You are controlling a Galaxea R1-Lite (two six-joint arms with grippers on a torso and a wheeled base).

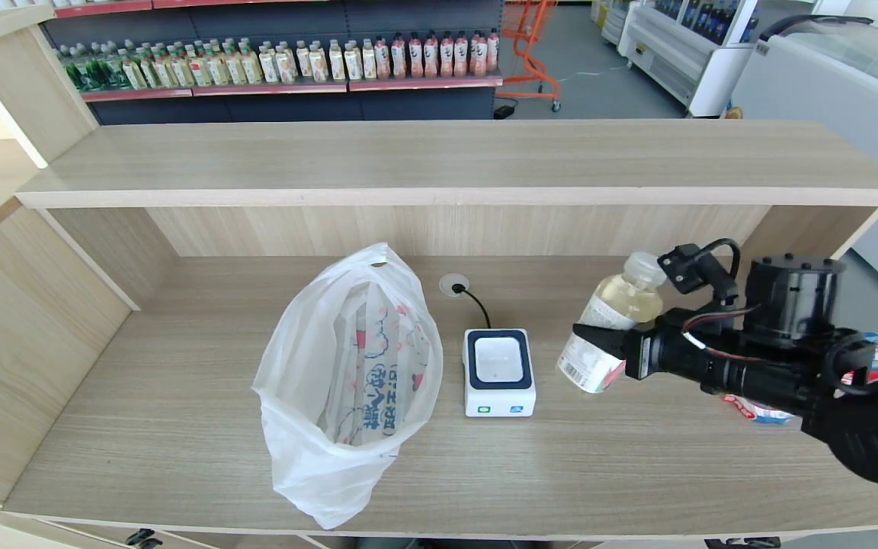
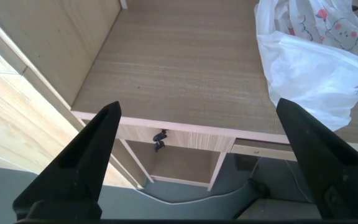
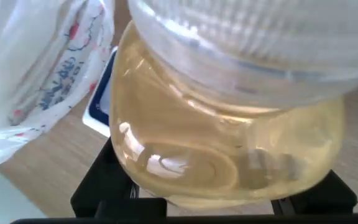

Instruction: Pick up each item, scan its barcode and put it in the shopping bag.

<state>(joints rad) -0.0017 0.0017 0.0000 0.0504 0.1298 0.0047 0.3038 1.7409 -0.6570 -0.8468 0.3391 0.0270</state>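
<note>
Right gripper [image 1: 600,340] grips bottle [image 1: 623,302], barcode label [image 1: 575,370] showing

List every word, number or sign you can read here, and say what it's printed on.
Nothing here reads clearly enough to quote.
Label on the bottle in the right gripper: barcode and small print, too small.
Shopping bag: large characters, unreadable.
Scanner: two small coloured icons, no legible text.
Shelf bottles: labels too small.
</note>
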